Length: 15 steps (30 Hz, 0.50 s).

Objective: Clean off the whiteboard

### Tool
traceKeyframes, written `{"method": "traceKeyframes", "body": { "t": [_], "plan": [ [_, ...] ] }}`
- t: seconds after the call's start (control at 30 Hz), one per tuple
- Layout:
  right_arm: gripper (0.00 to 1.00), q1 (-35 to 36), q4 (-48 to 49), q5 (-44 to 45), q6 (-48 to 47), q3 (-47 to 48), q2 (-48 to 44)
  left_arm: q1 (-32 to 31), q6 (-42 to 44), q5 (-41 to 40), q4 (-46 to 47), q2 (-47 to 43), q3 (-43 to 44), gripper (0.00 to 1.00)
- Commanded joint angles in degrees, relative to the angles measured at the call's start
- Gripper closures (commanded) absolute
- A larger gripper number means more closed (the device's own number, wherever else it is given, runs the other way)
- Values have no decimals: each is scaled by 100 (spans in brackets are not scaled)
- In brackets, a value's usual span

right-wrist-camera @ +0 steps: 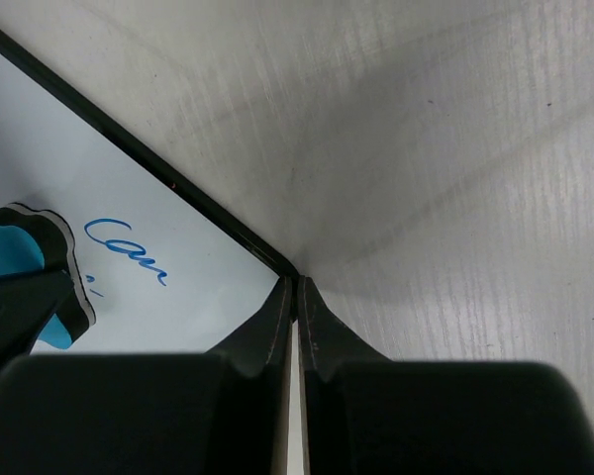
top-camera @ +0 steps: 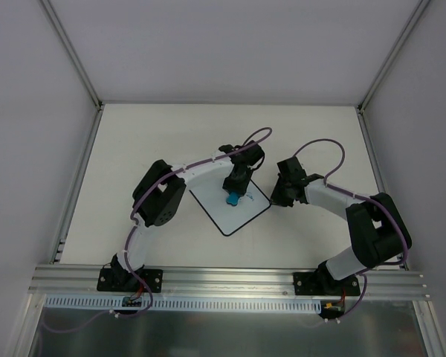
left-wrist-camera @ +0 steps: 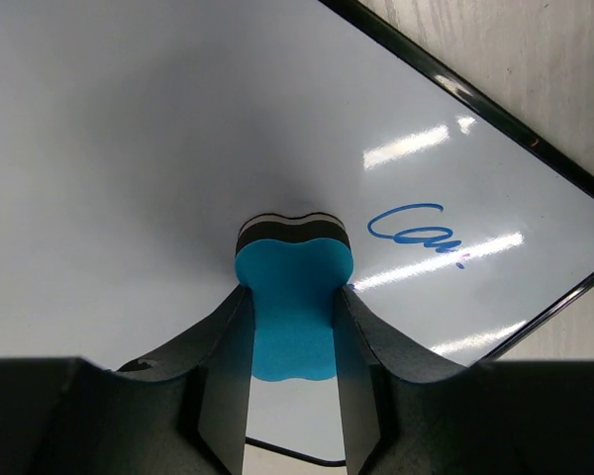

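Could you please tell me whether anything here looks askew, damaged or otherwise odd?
The whiteboard lies skewed on the table, its corners pointing at the table's edges. Some blue writing sits beside the eraser held by the left gripper. Nothing looks spilled or damaged.

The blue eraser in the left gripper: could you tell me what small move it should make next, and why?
Probably slide the blue eraser over the blue handwriting: the left gripper holds it on the whiteboard beside that writing, and the right gripper, shut, rests at the board's rim.
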Motion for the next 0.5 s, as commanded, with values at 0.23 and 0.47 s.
{"method": "traceKeyframes", "body": {
  "t": [0.23, 0.47],
  "plan": [
    [100, 10, -276, 44, 293, -191, 146, -229, -288, 322, -23, 534, 140, 100],
    [100, 63, -197, -44, 319, -200, 155, -396, -394, 533, -23, 781, 448, 100]
  ]
}}
